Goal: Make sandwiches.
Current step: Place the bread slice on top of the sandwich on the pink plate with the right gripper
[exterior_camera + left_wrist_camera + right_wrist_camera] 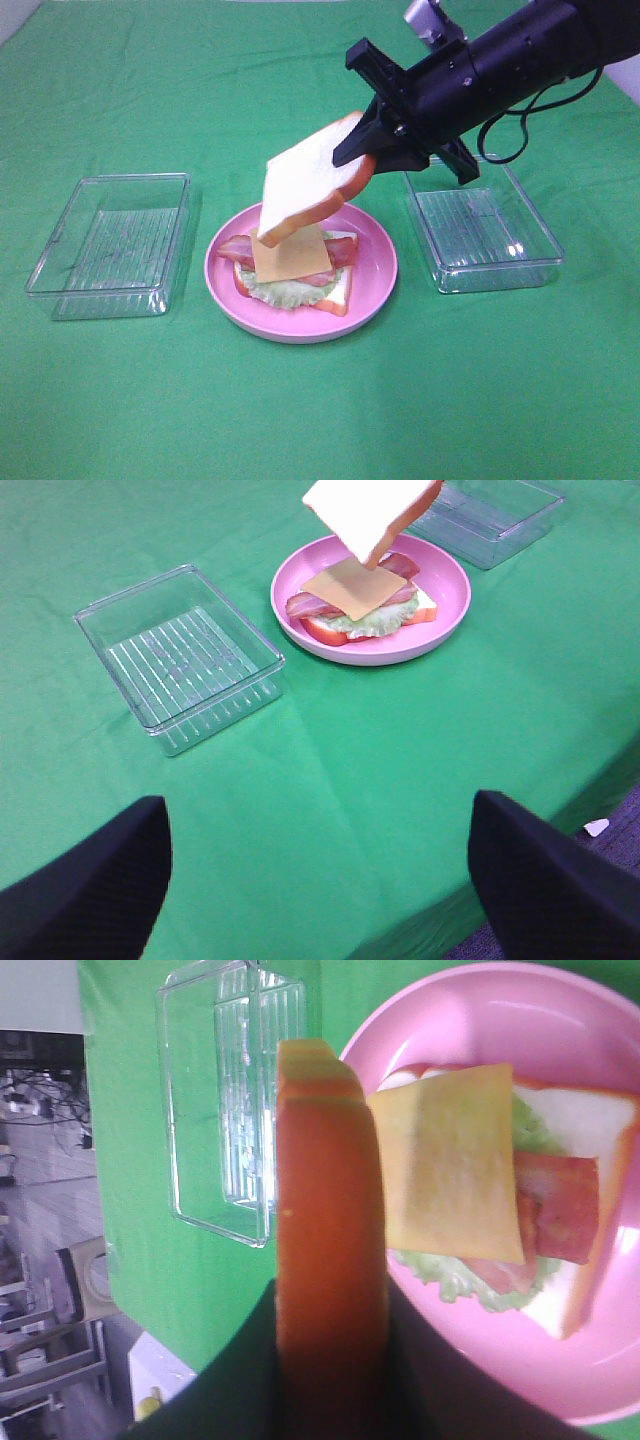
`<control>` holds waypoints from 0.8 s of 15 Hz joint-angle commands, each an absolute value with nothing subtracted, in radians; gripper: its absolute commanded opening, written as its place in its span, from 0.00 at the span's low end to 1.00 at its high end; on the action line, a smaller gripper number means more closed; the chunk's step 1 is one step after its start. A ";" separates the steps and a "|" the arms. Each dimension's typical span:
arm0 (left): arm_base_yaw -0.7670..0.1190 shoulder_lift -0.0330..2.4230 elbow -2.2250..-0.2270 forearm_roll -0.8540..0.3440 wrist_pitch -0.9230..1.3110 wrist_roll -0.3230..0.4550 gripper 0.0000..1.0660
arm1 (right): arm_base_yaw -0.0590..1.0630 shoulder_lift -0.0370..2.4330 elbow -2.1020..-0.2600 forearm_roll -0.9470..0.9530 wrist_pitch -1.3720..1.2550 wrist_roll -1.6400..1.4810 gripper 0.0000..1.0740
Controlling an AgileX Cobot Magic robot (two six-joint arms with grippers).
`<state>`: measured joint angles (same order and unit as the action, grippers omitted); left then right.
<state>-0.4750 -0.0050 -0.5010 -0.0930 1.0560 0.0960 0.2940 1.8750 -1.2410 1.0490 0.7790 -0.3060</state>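
Exterior high shows my right gripper point(372, 150) pinching the light, stiff top bread slice point(305, 185) by its crust; left fingers point(85, 885) spread wide.

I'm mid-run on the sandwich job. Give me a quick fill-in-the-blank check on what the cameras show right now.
1. The right gripper holds a bread slice by its ____.
2. The top layer of the stack on the pink plate is the yellow ____.
3. Both clear trays are ____.
4. The left gripper is open and holds ____.

Missing words: crust; cheese; empty; nothing
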 commanded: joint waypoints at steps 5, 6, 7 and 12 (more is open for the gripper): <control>-0.480 -0.023 -0.499 -0.098 1.046 0.092 0.73 | 0.295 2.006 -1.180 1.343 0.809 -0.497 0.00; -0.480 -0.023 -0.499 -0.098 1.046 0.092 0.73 | 0.300 2.022 -1.180 1.368 0.822 -0.511 0.00; -0.480 -0.023 -0.499 -0.098 1.046 0.092 0.73 | 0.313 2.055 -1.180 1.428 0.830 -0.547 0.00; -0.480 -0.023 -0.499 -0.098 1.046 0.092 0.73 | 0.319 2.112 -1.180 1.426 0.845 -0.557 0.00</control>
<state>-0.4750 -0.0050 -0.5010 -0.0930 1.0560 0.0960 0.3180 2.1150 -1.1810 1.4260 0.8360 -0.5360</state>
